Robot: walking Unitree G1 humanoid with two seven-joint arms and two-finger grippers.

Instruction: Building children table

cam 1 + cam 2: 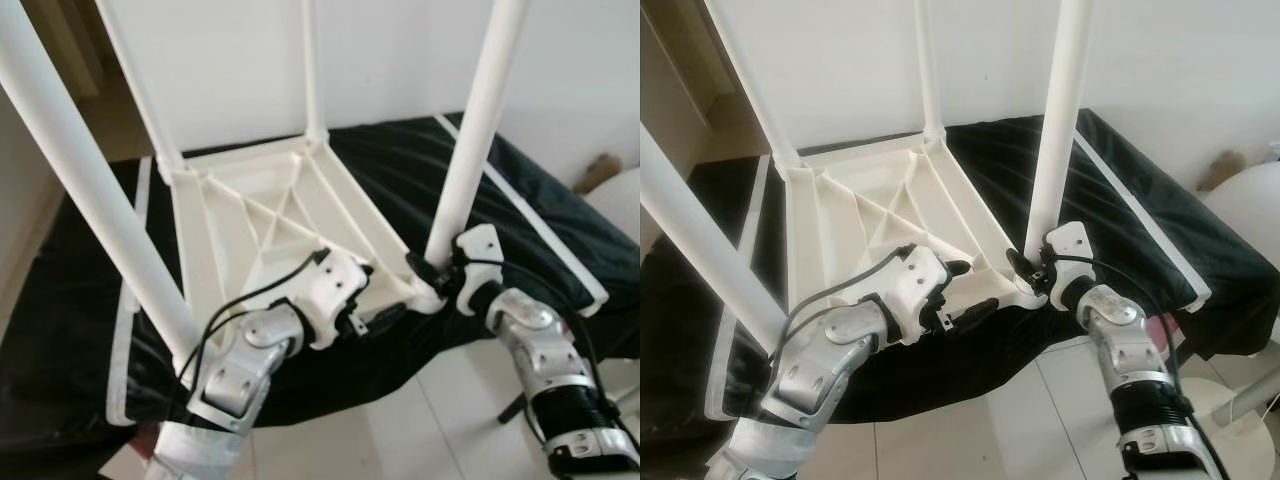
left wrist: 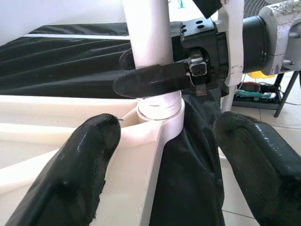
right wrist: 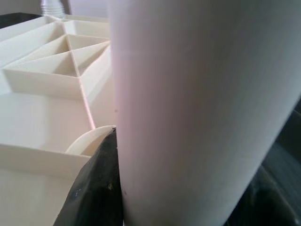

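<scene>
Left wrist view, right claw [image 2: 155,80] clamping table leg [image 2: 148,33]

Head eyes look down; wrist views close (sharing table leg [image 2: 150,52]).

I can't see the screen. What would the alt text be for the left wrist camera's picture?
A white table leg stands in the corner socket of an upturned white table top, clasped near its base by the right gripper. In the foreground the left gripper's two black fingers spread open on either side of the corner, with black cloth behind.
</scene>
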